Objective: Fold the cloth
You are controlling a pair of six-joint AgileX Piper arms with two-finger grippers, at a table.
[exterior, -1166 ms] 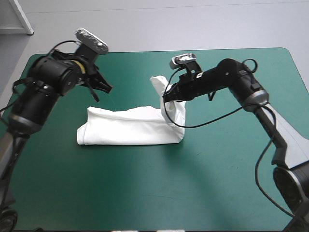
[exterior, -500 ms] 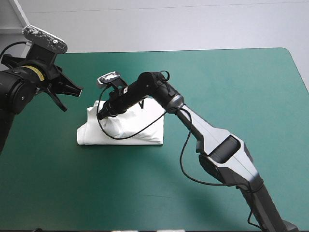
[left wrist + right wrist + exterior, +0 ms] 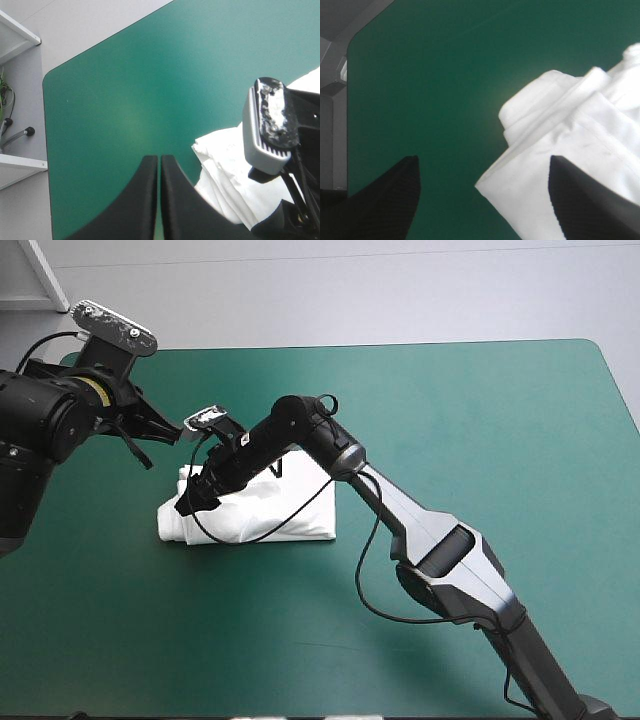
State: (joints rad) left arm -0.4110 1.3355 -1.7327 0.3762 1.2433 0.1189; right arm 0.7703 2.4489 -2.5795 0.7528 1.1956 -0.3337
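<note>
See T-shirt (image 3: 290,512) as a folded bundle flat on the desk (image 3: 480,420), 9 o'clock of centre, long axis on the 9–3 line. Find right tool (image 3: 188,502) stretched across to the bundle's 9 o'clock end, fingers spread wide, gripping nothing. From its wrist view: layered white corner straight ahead, nearer one finger, bare teal-green cover before the other. Find left tool (image 3: 165,430) up off the desk at 11 o'clock of the bundle, fingers pressed together into one point, empty, cloth off to one side. Judge right arm the nearer one: practically at the cloth edge, left hanging apart above. Expect next move to turn on that 9 o'clock end: either pinch there for another fold toward 3 o'clock, or back off if the fold counts as done. Cannot make out any brand, label or print on the cloth.
</note>
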